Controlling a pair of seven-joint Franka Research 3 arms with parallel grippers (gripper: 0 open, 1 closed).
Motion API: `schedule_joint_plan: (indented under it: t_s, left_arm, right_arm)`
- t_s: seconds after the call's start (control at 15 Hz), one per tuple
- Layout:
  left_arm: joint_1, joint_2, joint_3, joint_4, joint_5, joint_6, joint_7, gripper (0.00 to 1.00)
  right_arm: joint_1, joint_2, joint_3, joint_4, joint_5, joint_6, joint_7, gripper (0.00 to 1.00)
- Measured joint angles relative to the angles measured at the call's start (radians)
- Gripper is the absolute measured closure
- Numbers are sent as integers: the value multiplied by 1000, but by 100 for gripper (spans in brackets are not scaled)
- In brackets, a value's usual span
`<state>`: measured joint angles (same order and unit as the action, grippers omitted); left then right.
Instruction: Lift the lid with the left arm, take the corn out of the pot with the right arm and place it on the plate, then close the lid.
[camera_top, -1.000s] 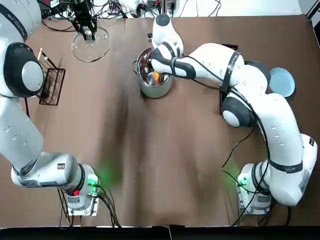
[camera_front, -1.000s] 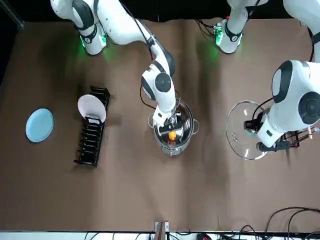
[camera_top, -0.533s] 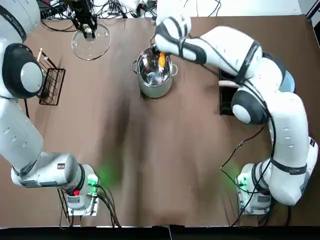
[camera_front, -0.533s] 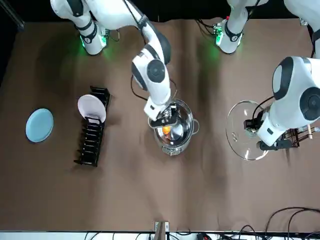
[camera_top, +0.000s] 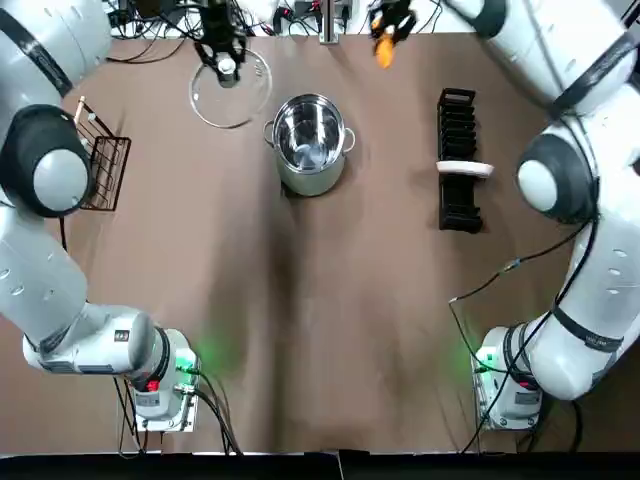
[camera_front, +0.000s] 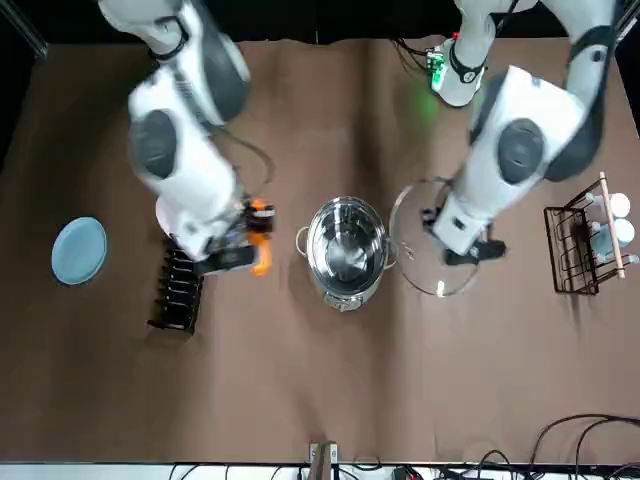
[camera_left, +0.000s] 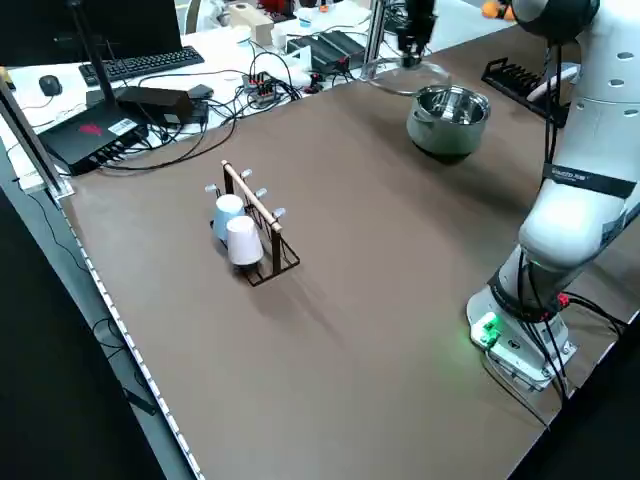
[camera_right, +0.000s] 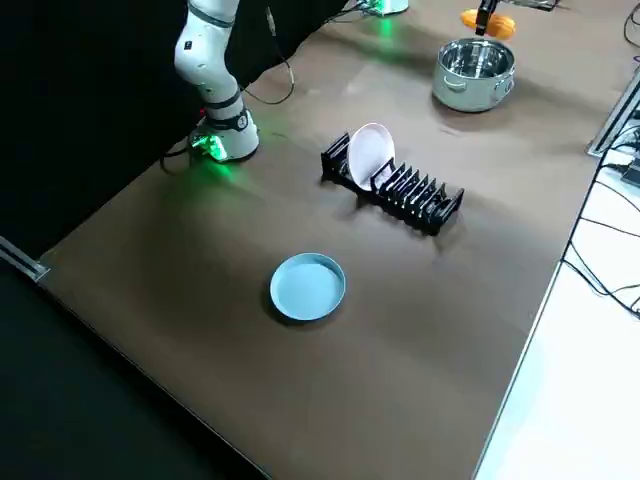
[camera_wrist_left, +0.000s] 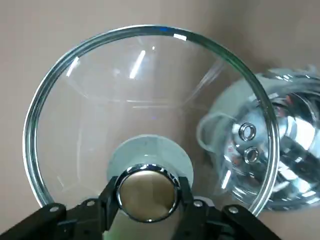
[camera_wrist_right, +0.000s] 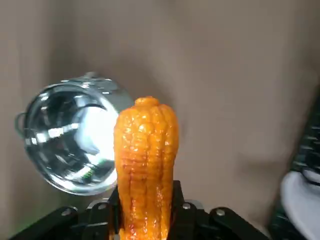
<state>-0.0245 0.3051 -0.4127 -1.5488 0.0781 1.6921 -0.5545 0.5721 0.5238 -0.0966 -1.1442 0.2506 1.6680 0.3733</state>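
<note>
The steel pot (camera_top: 312, 140) stands open with nothing visible inside it (camera_front: 345, 250). My right gripper (camera_top: 390, 22) is shut on the orange corn (camera_top: 383, 50), holding it in the air to the pot's right, between the pot and the dish rack (camera_front: 260, 237). The right wrist view shows the corn (camera_wrist_right: 146, 155) upright in the fingers with the pot (camera_wrist_right: 75, 145) below and aside. My left gripper (camera_top: 225, 62) is shut on the knob (camera_wrist_left: 147, 192) of the glass lid (camera_top: 228, 88), held just left of the pot. The blue plate (camera_front: 79, 250) lies flat at the table's right side.
A black dish rack (camera_top: 458, 160) holding a white plate (camera_right: 370, 152) stands between the pot and the blue plate (camera_right: 308, 286). A wire cup rack (camera_front: 585, 250) with cups stands at the left edge. Cables and equipment line the far side.
The right gripper lifted the corn out of the pot and carried it up and to the right. The left gripper moved the lid rightward, closer to the pot.
</note>
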Motion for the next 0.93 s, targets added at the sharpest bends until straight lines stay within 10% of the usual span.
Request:
schedule_joint_plan:
  t_s: [0.93]
  left_arm:
    - [-339, 159, -10, -2, 0, 339, -259, 49]
  right_arm:
    - [-679, 25, -7, -202, 5, -49, -556, 61]
